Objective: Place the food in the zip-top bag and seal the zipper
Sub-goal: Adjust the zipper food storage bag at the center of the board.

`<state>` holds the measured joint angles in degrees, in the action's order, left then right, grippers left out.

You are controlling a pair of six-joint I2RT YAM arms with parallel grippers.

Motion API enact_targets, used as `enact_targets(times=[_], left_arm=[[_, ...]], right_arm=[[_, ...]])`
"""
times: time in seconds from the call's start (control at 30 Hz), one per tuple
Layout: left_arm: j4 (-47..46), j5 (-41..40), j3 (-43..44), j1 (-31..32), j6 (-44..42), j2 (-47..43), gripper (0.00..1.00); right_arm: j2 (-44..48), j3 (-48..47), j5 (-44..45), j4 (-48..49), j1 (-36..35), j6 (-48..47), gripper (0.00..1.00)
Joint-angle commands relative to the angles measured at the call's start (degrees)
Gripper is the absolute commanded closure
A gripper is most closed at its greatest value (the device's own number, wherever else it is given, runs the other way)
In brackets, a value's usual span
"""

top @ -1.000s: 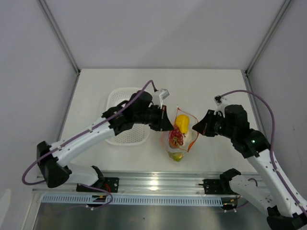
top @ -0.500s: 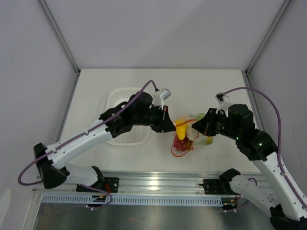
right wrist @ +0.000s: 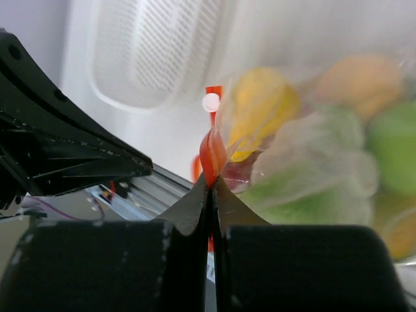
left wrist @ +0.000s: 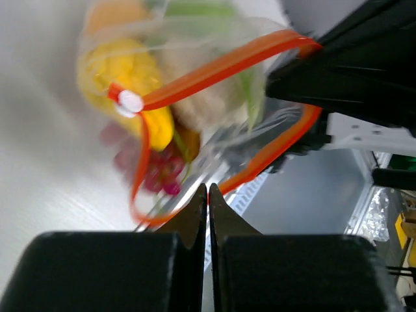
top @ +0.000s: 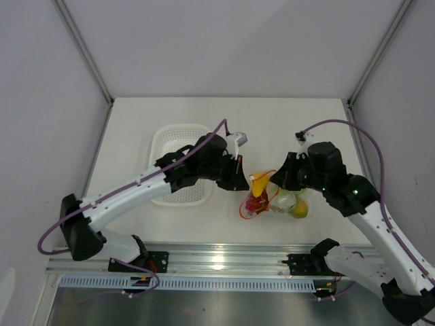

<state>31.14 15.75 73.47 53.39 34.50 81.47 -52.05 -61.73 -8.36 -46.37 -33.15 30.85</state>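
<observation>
The zip-top bag (top: pixel 277 201) hangs between my two grippers, tilted down to the right. Inside it are a yellow fruit (top: pixel 258 185), purple-red grapes (top: pixel 254 202) and a green apple (top: pixel 298 209). The orange-red zipper (top: pixel 264 175) gapes open in a loop, with its white slider (left wrist: pixel 130 101) at one end. My left gripper (top: pixel 242 183) is shut, with the zipper strip (left wrist: pixel 260 162) meeting its tips (left wrist: pixel 208 188). My right gripper (top: pixel 279 179) is shut on the folded zipper strip (right wrist: pixel 212 153) at the end away from the slider (right wrist: pixel 210 102). Yellow, orange and green food shows blurred through the plastic in both wrist views.
The white perforated basket (top: pixel 178 163) stands to the left of the bag, partly under my left arm; it also shows in the right wrist view (right wrist: pixel 156 52). The metal rail (top: pixel 224 258) runs along the table's near edge, close below the bag.
Both grippers have kept their hold and barely moved. The bag has swung from hanging straight down to tilting right, and the food has rolled toward the right end.
</observation>
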Motion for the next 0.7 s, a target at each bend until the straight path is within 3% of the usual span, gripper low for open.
enact_targets(times=[0.0,0.13,0.23,0.37,0.47,0.67], left_arm=[[-1.7,-0.5,2.4,0.8,-0.5,-5.9,0.99],[-2.1,-4.8,-2.5,-0.1,-1.9,-4.2,1.0],[-1.2,-8.4,-5.3,0.0,-2.4,-3.8,0.96],[-5.4,-9.9,-14.5,0.1,-0.3,-9.7,0.44],[-4.7,-10.9,-17.6,0.8,0.2,-12.5,0.38],[-4.5,-14.5,-20.6,2.2,1.6,-16.2,0.4]], right_arm=[[4.5,-3.8,-1.1,1.3,-0.5,1.0,1.0],[2.8,4.0,-1.6,5.2,0.8,1.4,1.0],[-0.3,2.8,-5.0,5.4,2.1,1.4,1.0],[2.3,0.7,-3.9,5.6,0.5,1.8,1.0],[2.9,0.6,-4.3,4.0,0.7,1.8,1.0],[3.4,3.5,-5.6,6.0,0.6,3.1,1.0]])
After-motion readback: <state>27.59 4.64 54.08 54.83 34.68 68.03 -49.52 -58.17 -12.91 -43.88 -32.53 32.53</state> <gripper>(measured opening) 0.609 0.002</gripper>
